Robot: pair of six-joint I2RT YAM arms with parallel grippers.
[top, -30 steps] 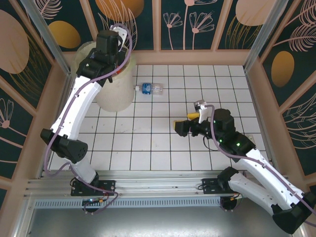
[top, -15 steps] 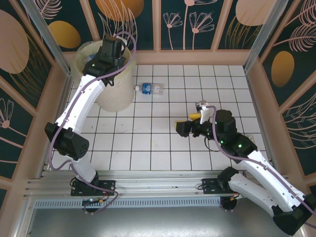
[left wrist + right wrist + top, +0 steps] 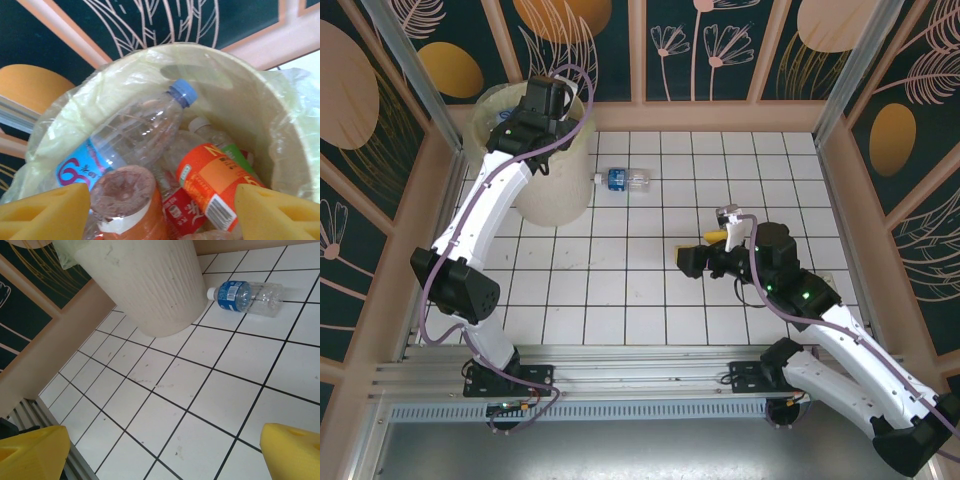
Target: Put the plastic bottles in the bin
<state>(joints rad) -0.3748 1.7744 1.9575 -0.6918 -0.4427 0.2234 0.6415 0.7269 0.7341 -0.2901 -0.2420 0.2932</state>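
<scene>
The bin (image 3: 556,196), cream-white with a pale-yellow liner, stands at the far left. My left gripper (image 3: 532,118) hangs over its mouth. In the left wrist view its yellow fingers (image 3: 45,212) stand apart, open (image 3: 162,205). An orange bottle (image 3: 125,192) lies base-up beside the left finger, clear of the right one. Around it in the bin (image 3: 150,55) lie a clear blue-capped bottle (image 3: 137,132) and an orange-labelled bottle (image 3: 220,180). One clear blue-labelled bottle (image 3: 623,180) (image 3: 247,292) lies on the tiles right of the bin (image 3: 150,285). My right gripper (image 3: 700,250) (image 3: 165,450) is open over bare tiles.
White tiled floor (image 3: 620,290) enclosed by peach wall panels; the bin sits in the far-left corner against the wall. A metal rail (image 3: 620,375) runs along the near edge at the arm bases.
The left arm has shifted slightly nearer over the bin's mouth and its gripper has dropped. The floor bottle and the right arm have stayed put.
</scene>
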